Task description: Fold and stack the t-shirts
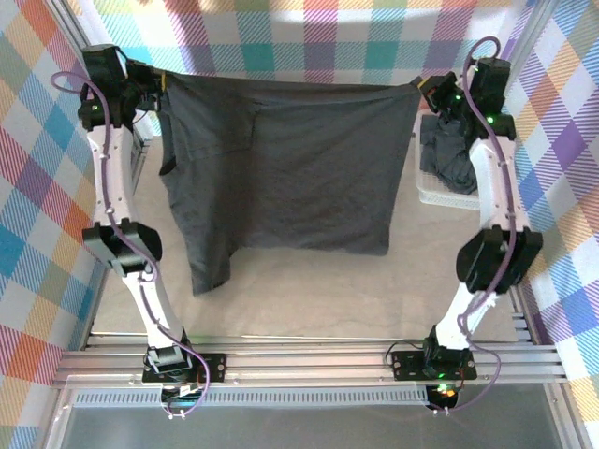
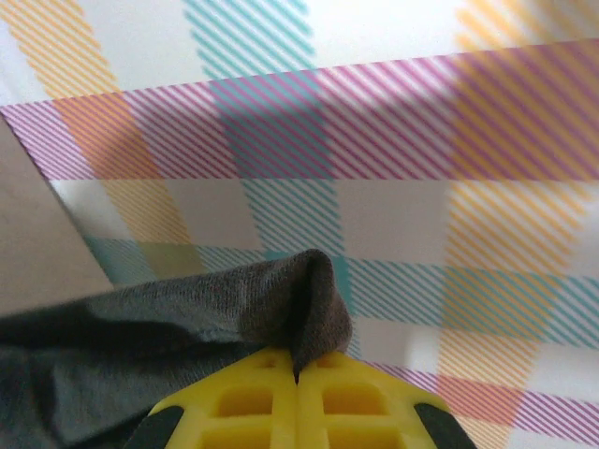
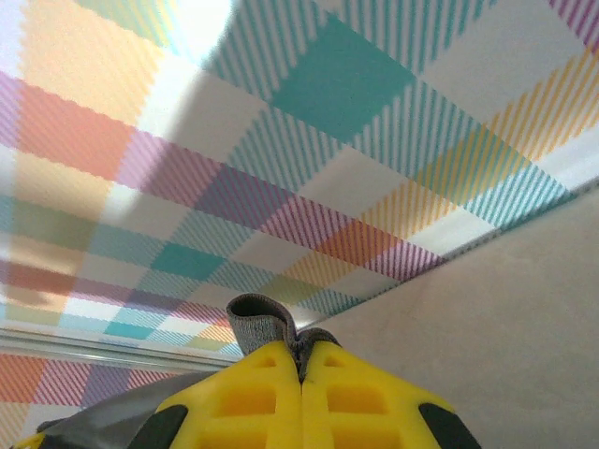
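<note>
While the dark charcoal-grey short-sleeved cloth t-shirt (image 1: 290,168) is held spread between both arms over the far half of the pale table top (image 1: 309,299), its upper edge is pulled taut from the left gripper (image 1: 155,92) to the right gripper (image 1: 421,86); both pairs of yellow plastic fingers (image 2: 253,402) are seen pressed together on cloth, the left on a thick bunched fold, the right on a small grey tab only. Slippage at the right is judged the main risk, since so little fabric is pinched there; loss of that corner would collapse the spread. The lower hem is uneven, one part trailing lower on the left side; a skewed fold could follow if the shirt is laid down as it hangs. A second dark crumpled t-shirt (image 1: 451,154) is noted in the white plastic lattice basket (image 1: 432,196) just beside the right arm; snagging by that arm is possible. No brand, label or legible writing is found on shirt, basket or the checked backdrop (image 1: 328,37).
</note>
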Tool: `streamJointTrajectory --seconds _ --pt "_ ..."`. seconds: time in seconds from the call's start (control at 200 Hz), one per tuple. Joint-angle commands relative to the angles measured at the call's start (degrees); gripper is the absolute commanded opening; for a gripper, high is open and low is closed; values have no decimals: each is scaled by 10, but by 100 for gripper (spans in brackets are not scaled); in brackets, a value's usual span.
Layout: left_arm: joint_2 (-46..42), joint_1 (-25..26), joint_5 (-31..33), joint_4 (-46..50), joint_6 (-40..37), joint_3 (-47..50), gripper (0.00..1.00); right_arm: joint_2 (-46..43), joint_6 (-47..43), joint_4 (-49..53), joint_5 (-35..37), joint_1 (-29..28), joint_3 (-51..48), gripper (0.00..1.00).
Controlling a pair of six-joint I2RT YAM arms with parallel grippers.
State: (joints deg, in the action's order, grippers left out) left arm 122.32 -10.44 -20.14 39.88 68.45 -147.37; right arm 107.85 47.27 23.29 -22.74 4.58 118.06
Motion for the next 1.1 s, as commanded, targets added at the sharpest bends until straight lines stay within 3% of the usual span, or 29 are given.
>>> streamJointTrajectory --seconds 0.0,0.2,0.365,0.455,0.56,0.635,0.675,0.735,0.82,0.905,1.1 --pt "-22 -7 -18 4 15 -122 0 2 2 16 -11 8 120 0" --pt "-92 -13 -15 -13 34 -123 0 2 9 72 21 31 213 0" --pt "-188 -18 -17 57 -23 -73 0 -79 -26 117 57 50 152 0" --pt "-301 -13 8 103 -47 111 0 -165 -57 127 97 52 11 0" --pt "-452 -5 32 20 -15 458 0 -286 -60 98 168 52 -229 0" --pt "-503 11 49 -9 -28 625 0 -345 -55 81 195 49 -388 0" --pt "-508 24 59 1 -42 688 12 -365 -44 75 198 48 -464 0" --pt "-497 35 43 -8 -57 769 35 -382 -39 53 189 45 -561 25" --pt "-483 54 68 2 -98 826 60 -391 -37 67 212 35 -637 43" --pt "-483 76 107 29 -140 849 63 -403 -50 90 225 22 -662 48" --pt "-508 96 111 27 -149 919 57 -405 -60 119 214 -39 -666 45"
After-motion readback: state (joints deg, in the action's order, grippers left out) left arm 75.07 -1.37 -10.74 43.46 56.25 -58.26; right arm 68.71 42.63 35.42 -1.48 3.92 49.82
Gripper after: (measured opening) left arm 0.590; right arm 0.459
